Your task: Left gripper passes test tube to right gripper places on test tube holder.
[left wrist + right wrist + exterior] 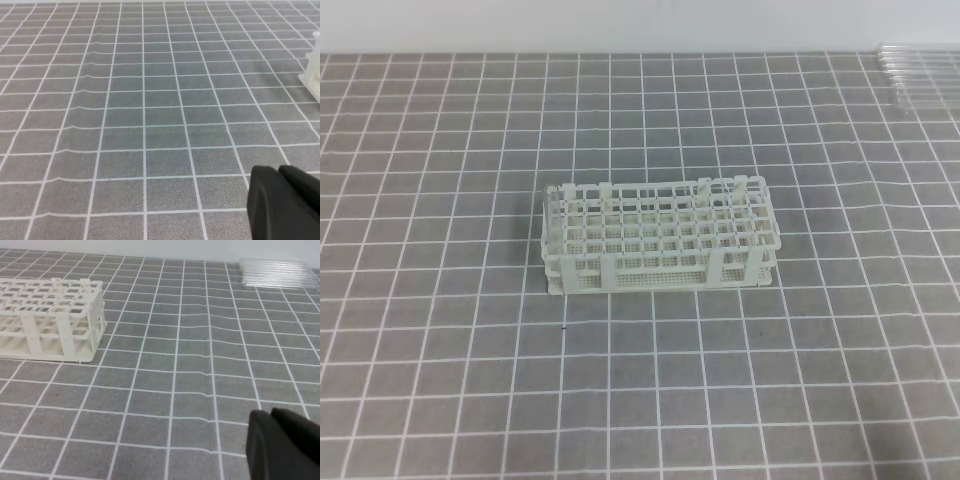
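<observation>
Several test tubes lie side by side near the far right corner of the tabletop, well apart from the test tube holder at its middle; none is held. Judged: clear glass, light, stiff, slippery, fragile. Take one at mid-length, gentle squeeze, leaving one end free for the handover. Holder empty, every hole free. Left hand and right hand show only as dark tips at each wrist view's lower edge; opening width cannot be told.
</observation>
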